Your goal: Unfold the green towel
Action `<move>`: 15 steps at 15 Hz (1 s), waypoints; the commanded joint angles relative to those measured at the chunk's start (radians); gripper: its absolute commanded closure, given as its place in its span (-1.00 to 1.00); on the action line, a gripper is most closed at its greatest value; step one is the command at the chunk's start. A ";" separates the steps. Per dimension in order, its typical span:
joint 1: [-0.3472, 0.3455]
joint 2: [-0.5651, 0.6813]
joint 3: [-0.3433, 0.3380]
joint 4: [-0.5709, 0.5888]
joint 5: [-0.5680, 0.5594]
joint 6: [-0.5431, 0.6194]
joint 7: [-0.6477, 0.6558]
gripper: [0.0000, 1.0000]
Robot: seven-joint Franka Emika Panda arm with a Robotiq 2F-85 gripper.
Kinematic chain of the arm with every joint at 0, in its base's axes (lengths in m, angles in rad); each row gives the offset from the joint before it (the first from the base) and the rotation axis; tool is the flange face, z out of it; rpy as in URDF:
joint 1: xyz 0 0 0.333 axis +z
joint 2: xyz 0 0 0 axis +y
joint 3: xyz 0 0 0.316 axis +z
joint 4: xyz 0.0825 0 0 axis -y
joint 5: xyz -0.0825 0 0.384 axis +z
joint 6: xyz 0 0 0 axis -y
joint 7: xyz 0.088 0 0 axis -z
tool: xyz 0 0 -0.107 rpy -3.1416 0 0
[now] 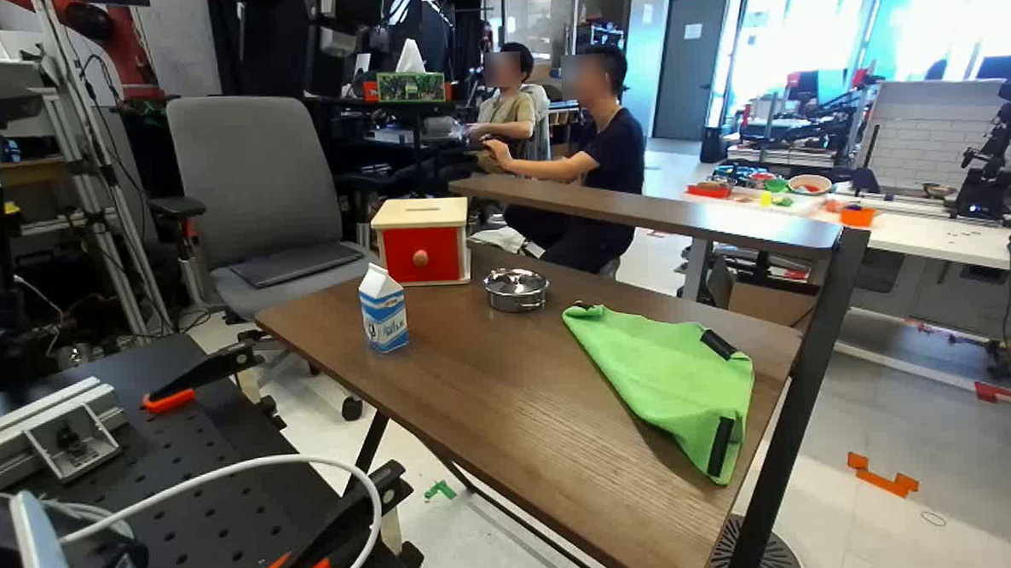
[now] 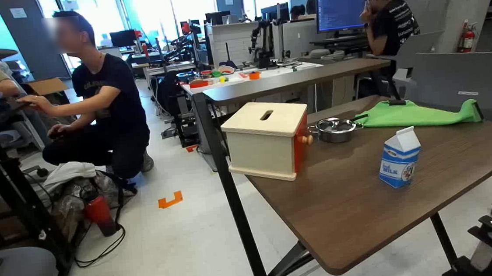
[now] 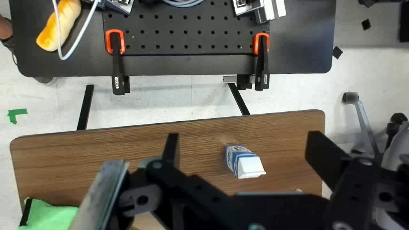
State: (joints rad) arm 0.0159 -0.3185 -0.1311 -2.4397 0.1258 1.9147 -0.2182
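Taking the steel pot (image 1: 517, 289) as reference for places. The green towel (image 1: 658, 367) lies slack on the worktop (image 1: 476, 388), its narrow corner just beside the pot (touching or not, cannot tell), its broad end spreading away from it. Outline near triangular; in an exterior view the corner farthest from the pot, with a dark tab (image 2: 479, 111), curls up, so I judge the towel doubled over and the unfolding not yet done. The hand (image 3: 244, 143) shows best in the wrist view: jaws spread wide, gripping nothing, the milk carton (image 3: 244, 161) seen well beyond the gap; no pot to be made out there. Spread presumably because no grasp is made yet; the curled corner looks the likeliest pinch.

Edges: the broad end lies near the worktop's end edge, so pulling away from the pot would risk overhang. Open room: bare surface on the pot's side away from the raised shelf (image 1: 682, 214), between milk carton and towel; better way to spread. Behind the pot that shelf may crowd the hand
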 commanded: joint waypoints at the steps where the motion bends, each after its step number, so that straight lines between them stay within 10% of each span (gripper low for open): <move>1: -0.016 0.001 0.015 0.002 0.004 -0.002 -0.004 -1.00; 8: -0.005 0.120 0.002 0.028 0.026 0.216 -0.105 -1.00; 15: -0.045 0.542 0.026 0.277 -0.012 0.541 -0.483 -1.00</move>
State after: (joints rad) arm 0.0097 0.0320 -0.1293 -2.3188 0.1270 2.3920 -0.5580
